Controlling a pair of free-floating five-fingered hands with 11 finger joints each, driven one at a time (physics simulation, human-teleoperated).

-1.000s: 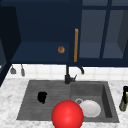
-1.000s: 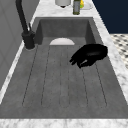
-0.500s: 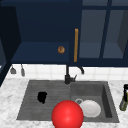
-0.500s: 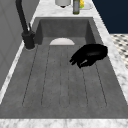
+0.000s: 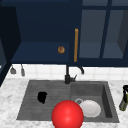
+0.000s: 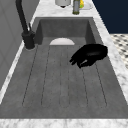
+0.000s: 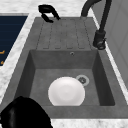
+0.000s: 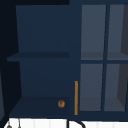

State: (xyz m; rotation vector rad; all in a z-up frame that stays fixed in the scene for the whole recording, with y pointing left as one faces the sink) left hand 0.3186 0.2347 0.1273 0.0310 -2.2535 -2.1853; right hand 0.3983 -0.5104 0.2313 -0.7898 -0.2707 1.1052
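Observation:
My left hand (image 5: 42, 97) hangs just above the ribbed draining board (image 5: 30, 105), palm down, fingers loosely bent and holding nothing. It also shows in the left side view (image 6: 91, 53) and the right side view (image 7: 47, 10). A white plate (image 5: 90, 108) lies in the sink basin (image 7: 40, 75) beside the drain; the same plate (image 7: 66, 91) shows from the right. A black shape that looks like my right hand (image 5: 125, 88) sits at the top of an olive bottle (image 5: 123, 103) on the right counter. A red ball (image 5: 67, 115) shows at the sink's front edge.
A black tap (image 5: 68, 75) stands behind the sink's middle. Above, a dark blue wall cabinet stands open with a small brown round thing (image 8: 61, 103) on its lower shelf, next to a long yellow door handle (image 8: 76, 97). Marble counter (image 5: 10, 92) surrounds the sink.

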